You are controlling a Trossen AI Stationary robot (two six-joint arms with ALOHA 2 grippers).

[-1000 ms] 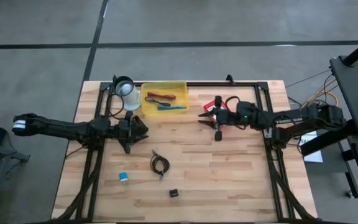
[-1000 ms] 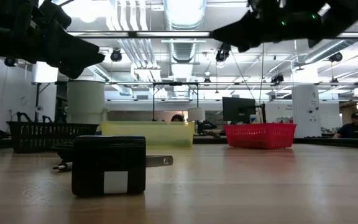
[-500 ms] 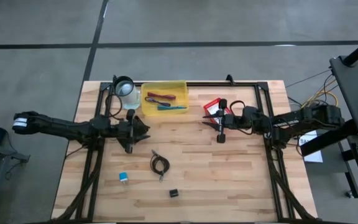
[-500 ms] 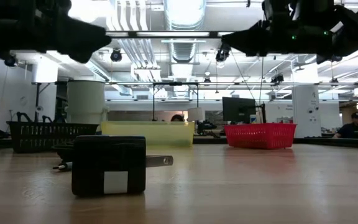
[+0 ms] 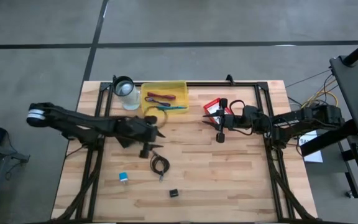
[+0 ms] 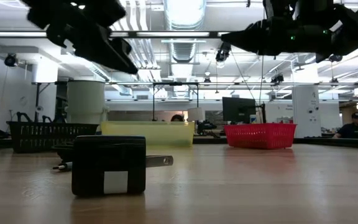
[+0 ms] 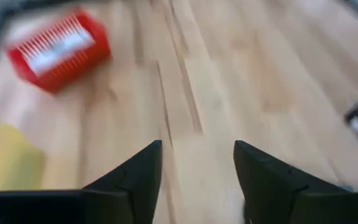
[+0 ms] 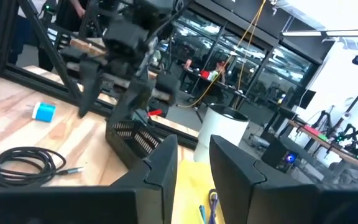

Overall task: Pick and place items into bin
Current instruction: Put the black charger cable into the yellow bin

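Observation:
The yellow bin [image 5: 164, 97] at the table's far side holds a purple cable [image 5: 160, 96] and a teal pen [image 5: 169, 107]. A black coiled cable [image 5: 160, 165], a tiny blue-white piece [image 5: 123, 177] and a small black cube [image 5: 174, 193] lie on the wood nearer the front. My left gripper [image 5: 156, 132] hangs open above the table between the bin and the cable, slanting down, with nothing between its fingers [image 7: 135, 177]. My right gripper [image 5: 209, 119] hovers level by the red basket [image 5: 213, 107], its fingers [image 8: 160, 162] a little apart and empty.
A white cylinder [image 5: 128, 93] stands left of the bin. The low view shows a black basket [image 6: 45, 135] beside it. Black frame rails [image 5: 92, 168] run along both sides of the table. Bare wood lies at the front right.
My left gripper has swung toward the table's right edge and a little toward the near edge, over the spot just beyond the cable, and has tipped to slant downward. My right gripper has rolled a little and has kept still since. The loose items have not moved.

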